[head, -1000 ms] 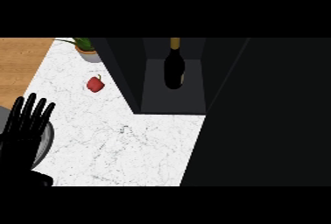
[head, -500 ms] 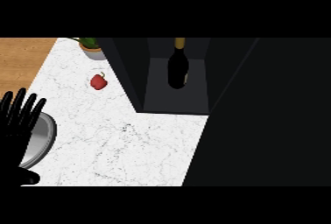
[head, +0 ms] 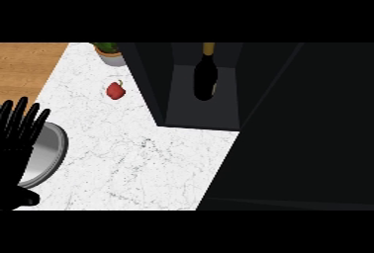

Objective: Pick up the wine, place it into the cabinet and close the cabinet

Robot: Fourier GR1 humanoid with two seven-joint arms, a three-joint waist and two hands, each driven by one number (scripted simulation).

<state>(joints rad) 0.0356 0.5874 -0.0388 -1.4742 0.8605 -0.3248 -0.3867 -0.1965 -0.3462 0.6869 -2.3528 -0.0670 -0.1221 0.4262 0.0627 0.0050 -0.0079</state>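
- White marble counter is filling the middle of the head view, with a strip of wooden surface lying along its upper left.
- Dark cabinet is standing open at the top centre; the wine is standing upright inside it (dark body, tan neck).
- Left hand is showing at the left edge, fingers straight and spread, holding nothing, well apart from the wine.
- That hand is overlapping a metal bowl.
- Red pepper and a potted plant are sitting left of the cabinet.
- Right hand is not showing.
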